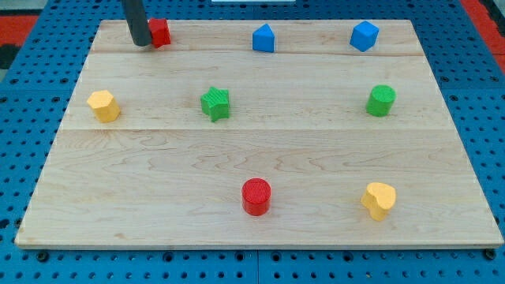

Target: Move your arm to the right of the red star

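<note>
Where the wooden worktop (260, 158) reaches the view's top left corner, a dark rod ends in my tip (142, 44), touching the left side of the red star (161, 32). No claw exists on this arm, so nothing is held. A green star (215, 103) sits well below.

blue blocks (263, 38) (364, 35) | green star (215, 103) | green cylinder (381, 100) | yellow blocks (103, 106) (379, 199) | red cylinder (256, 196) | wooden board (158, 158)
</note>
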Tool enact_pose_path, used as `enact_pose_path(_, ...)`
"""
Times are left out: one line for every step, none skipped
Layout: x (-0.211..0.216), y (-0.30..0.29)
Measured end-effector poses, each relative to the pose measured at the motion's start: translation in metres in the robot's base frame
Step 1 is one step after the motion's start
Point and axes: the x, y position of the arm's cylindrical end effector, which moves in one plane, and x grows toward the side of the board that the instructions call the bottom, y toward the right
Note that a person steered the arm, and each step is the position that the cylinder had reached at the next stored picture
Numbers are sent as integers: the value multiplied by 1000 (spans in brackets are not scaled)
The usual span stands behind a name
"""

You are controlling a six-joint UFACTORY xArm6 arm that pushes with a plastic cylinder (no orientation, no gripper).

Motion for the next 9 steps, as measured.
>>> enact_pose_path(25, -9)
enact_pose_path(25, -9)
enact_pose_path(20, -9)
enact_pose_path(20, -9)
enact_pose_path(20, -9)
enact_pose_path(25, 13)
enact_pose_path(24, 69)
enact_pose_path(16, 90)
enact_pose_path(-43, 119)
